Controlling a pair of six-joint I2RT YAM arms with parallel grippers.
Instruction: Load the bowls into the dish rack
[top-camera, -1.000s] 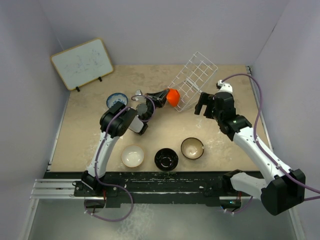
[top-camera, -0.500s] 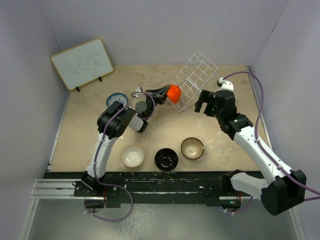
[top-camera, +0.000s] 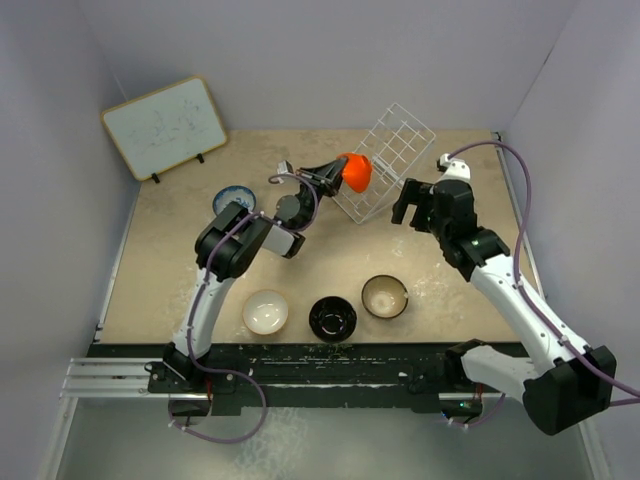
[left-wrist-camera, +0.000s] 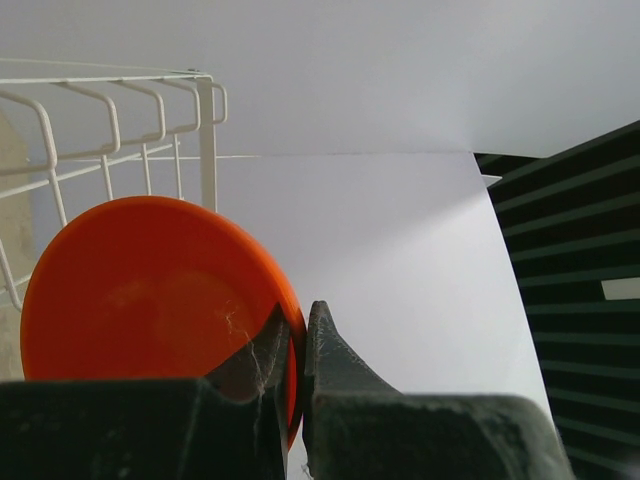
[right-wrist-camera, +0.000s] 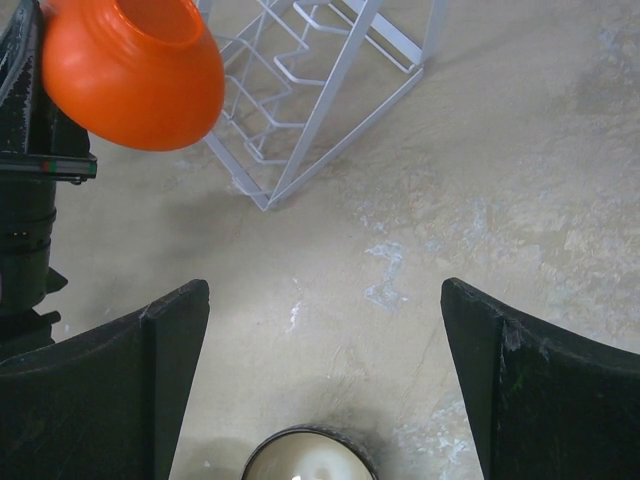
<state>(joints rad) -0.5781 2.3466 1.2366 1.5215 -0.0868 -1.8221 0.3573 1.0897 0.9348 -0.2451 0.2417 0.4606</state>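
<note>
My left gripper (top-camera: 333, 178) is shut on the rim of the orange bowl (top-camera: 356, 171) and holds it in the air at the left edge of the white wire dish rack (top-camera: 390, 158). In the left wrist view the orange bowl (left-wrist-camera: 150, 300) is pinched at my left gripper (left-wrist-camera: 299, 340), with the rack's wires (left-wrist-camera: 110, 130) just behind it. My right gripper (top-camera: 410, 205) is open and empty, right of the rack; its wrist view shows the orange bowl (right-wrist-camera: 135, 70) and the rack (right-wrist-camera: 310, 90). The blue-patterned bowl (top-camera: 232, 197), cream-white bowl (top-camera: 265, 311), black bowl (top-camera: 332, 318) and tan bowl (top-camera: 384, 296) sit on the table.
A whiteboard with a wooden frame (top-camera: 165, 125) leans at the back left. The tan bowl's rim (right-wrist-camera: 305, 465) shows at the bottom of the right wrist view. White walls close in the table at the back and both sides.
My left gripper has lifted the orange bowl up and to the right, from beside the rack's lower left to against its left edge. The right arm has barely moved.
</note>
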